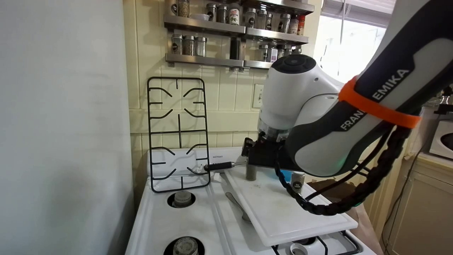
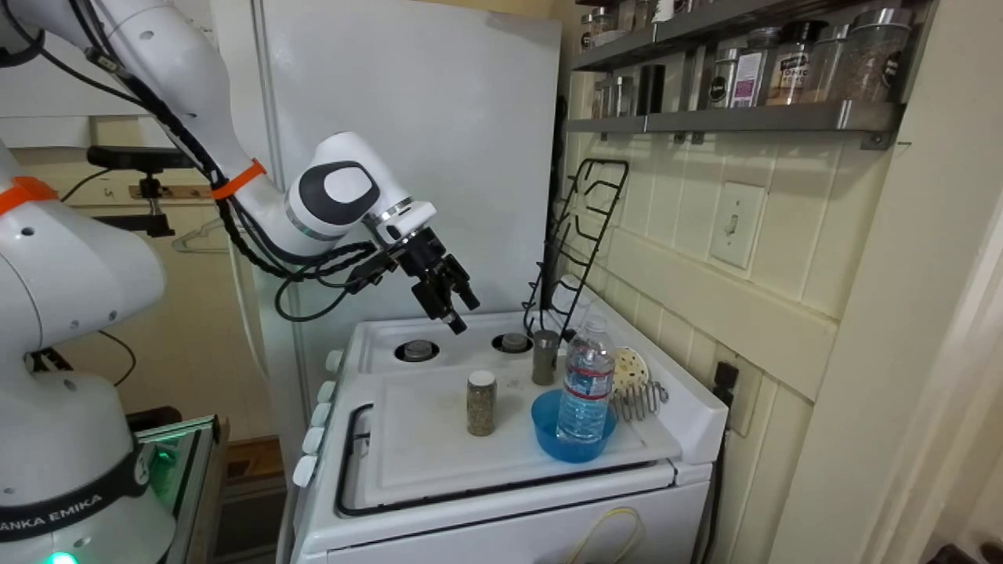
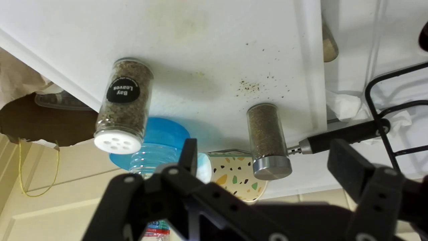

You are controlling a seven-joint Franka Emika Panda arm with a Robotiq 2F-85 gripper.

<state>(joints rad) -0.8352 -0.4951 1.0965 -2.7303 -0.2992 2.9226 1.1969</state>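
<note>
While hovering tilted, apart from the silver-lidded spice jar (image 3: 266,134), spreading the jaws wide and gripping nothing. Finding that jar upright on the white cutting board (image 3: 100,30), near the blue bowl (image 2: 546,423); seeing scattered flakes (image 3: 249,87) by that jar's base and a white-topped Bay Leaves jar (image 3: 125,97) nearby, also upright.

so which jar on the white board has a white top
The Bay Leaves jar: its perforated top is white; the other jar on the board wears a silver lid.
</note>
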